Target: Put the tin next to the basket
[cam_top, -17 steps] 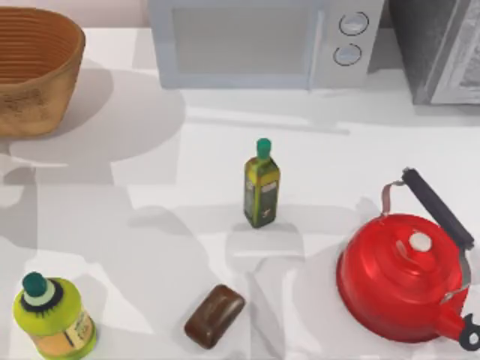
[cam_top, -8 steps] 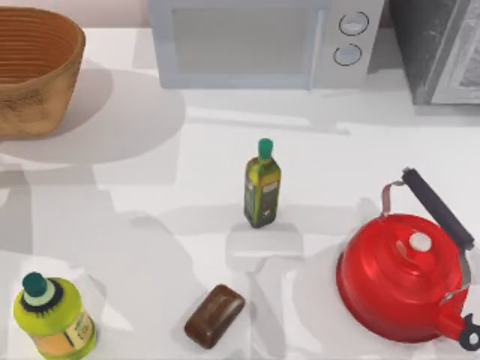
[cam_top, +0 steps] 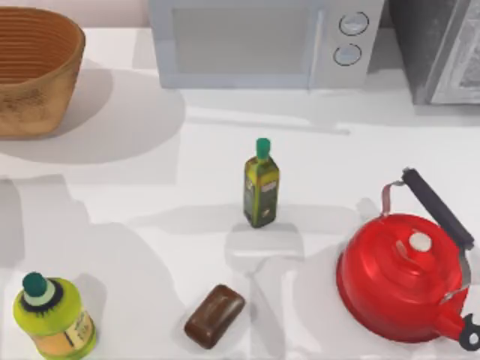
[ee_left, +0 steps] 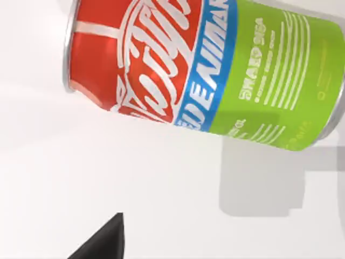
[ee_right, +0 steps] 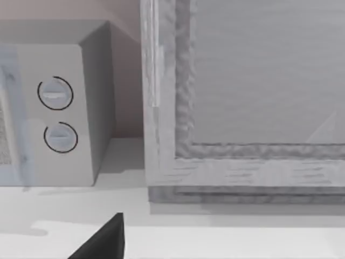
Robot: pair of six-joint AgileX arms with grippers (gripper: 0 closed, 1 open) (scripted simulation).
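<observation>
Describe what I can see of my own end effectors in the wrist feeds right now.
Little is visible: a flat black, pointed wedge of the left end effector rises from the frame's edge, and a matching black wedge of the right end effector. No cables or markings visible.

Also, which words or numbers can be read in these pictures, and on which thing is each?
"DENIMA", roughly, cut off: blue band of the tin.
White script on its red part: not legible.
Small print on its green band: too small.
Labels of the olive-oil bottle and yellow-green bottle: too small.
</observation>
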